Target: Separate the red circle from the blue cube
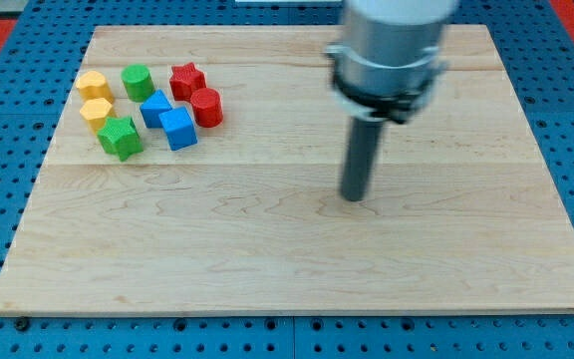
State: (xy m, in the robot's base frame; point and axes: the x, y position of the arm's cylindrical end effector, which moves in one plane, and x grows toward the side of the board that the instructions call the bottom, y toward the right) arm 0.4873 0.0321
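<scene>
The red circle (206, 107) stands at the upper left of the wooden board, touching or nearly touching the blue cube (177, 129) at its lower left. A second blue block (155, 107) sits just left of the red circle. My tip (353, 196) rests on the board near the centre, well to the right of and below the blocks, touching none of them.
A red star-like block (186, 79) sits above the red circle. A green block (137, 81), two yellow blocks (93, 84) (97, 111) and a green star-like block (120, 138) cluster further left. The board (297, 269) lies on a blue pegboard.
</scene>
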